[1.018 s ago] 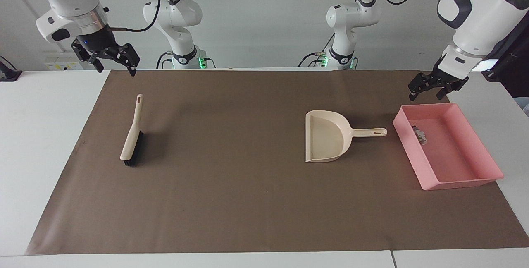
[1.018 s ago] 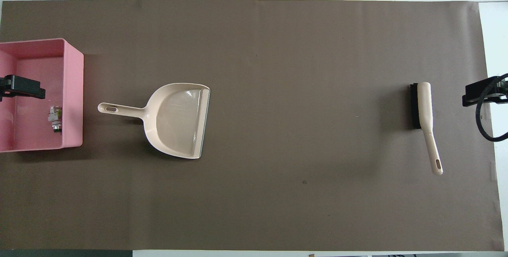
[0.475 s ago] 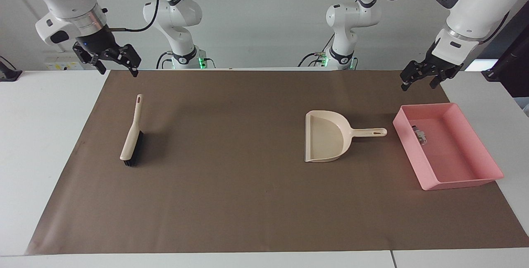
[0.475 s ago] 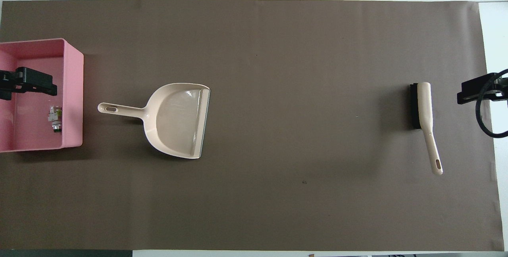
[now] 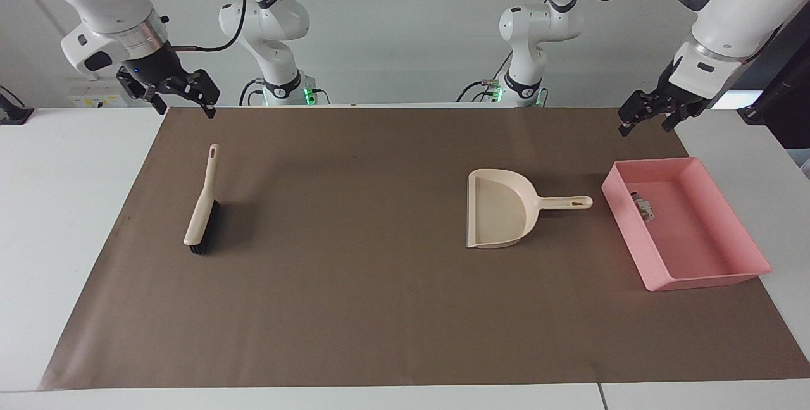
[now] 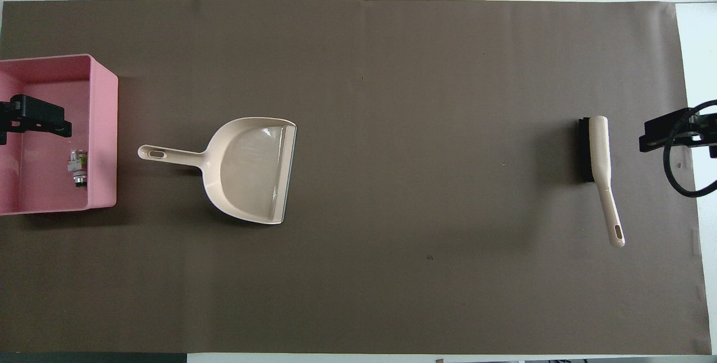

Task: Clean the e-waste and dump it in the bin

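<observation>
With twelve o'clock taken as the direction away from the robots, the bin (image 5: 626, 236) is found at the nine o'clock end of the brown mat (image 5: 354, 283). The e-waste (image 6: 78, 168) lies already inside it, on the floor toward five o'clock, close to the wall that faces the dustpan (image 5: 500, 207). The small bits lie together there, and they cannot be told apart with certainty. The dustpan is set down at three o'clock of the bin, apart from it, with its handle pointed to nine o'clock. No bits are seen in it or on the mat around it. The brush (image 5: 202, 207) is laid flat near the three o'clock end of the mat. The left claw (image 5: 648, 120) hangs high over the bin's end of the mat, and the right claw (image 5: 185, 106) hangs high over the brush's end. Both are open and nothing is held in them. The task is therefore judged as good as done, and the step in hand is judged to be only the drawing back of the arms. To do it well, both claws should be kept high, so that the bin's rim, the dustpan handle and the brush are not touched. The arms should be drawn toward their own bases and not across the mat. Before the end is accepted, the mat and the white worktop (image 5: 63, 207) should be checked once more for any bit left outside the bin.
</observation>
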